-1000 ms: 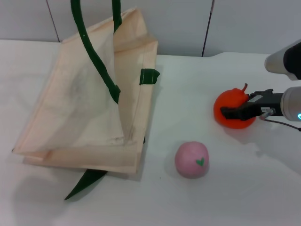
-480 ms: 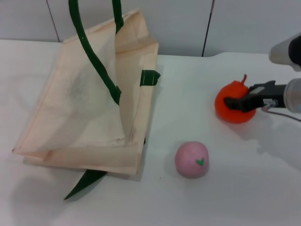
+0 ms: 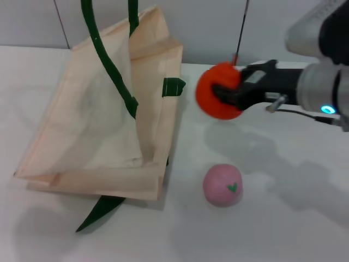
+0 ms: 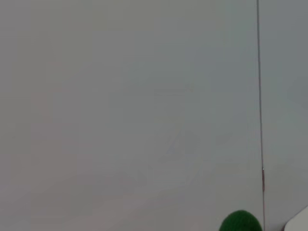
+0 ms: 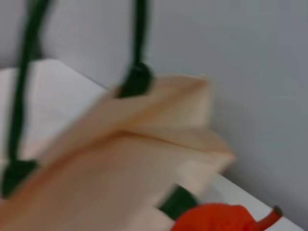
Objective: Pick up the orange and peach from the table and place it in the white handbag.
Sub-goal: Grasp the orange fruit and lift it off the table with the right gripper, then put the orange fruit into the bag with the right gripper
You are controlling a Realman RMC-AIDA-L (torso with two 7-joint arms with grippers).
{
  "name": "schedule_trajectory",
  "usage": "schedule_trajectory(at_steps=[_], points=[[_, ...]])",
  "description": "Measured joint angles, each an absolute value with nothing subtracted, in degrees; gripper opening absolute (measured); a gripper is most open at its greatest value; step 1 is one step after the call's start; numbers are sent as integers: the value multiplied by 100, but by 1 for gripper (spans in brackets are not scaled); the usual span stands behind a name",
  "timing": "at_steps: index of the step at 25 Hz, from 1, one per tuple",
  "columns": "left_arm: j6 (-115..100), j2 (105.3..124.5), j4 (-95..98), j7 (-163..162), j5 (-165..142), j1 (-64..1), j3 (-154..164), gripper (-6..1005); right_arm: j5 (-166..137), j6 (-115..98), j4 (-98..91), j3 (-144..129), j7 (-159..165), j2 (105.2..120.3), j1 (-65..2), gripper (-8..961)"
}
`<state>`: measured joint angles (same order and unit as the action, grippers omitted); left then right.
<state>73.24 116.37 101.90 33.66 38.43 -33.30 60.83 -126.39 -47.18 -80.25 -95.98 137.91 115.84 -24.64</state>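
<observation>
My right gripper [image 3: 222, 93] is shut on the orange [image 3: 218, 90] and holds it in the air, just right of the white handbag [image 3: 103, 125]. The orange also shows in the right wrist view [image 5: 216, 219], with the handbag [image 5: 120, 159] close beyond it. The handbag lies on the table at the left with its mouth held open; its dark green handles [image 3: 103, 60] run up out of the head view. The pink peach [image 3: 222, 185] rests on the table in front of the held orange. The left gripper is not in view; the left wrist view shows only a wall and a green handle bit [image 4: 240, 222].
The white table [image 3: 283, 218] stretches to the right and front of the peach. A grey wall [image 3: 207, 27] with dark vertical seams stands behind the table. A green strap tab [image 3: 173, 87] sticks out of the handbag's right edge, near the orange.
My right gripper has lifted the orange off the table and carried it up and to the left, from the table's right side to beside the handbag. The peach and handbag have not moved.
</observation>
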Motion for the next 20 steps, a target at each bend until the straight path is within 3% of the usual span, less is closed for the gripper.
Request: schedule_trajectory(at_steps=[20], points=[[7060, 11645, 10282, 3086, 4058, -3474, 6974, 128, -10862, -4032, -6414, -10140, 12044, 11592, -3545, 342]])
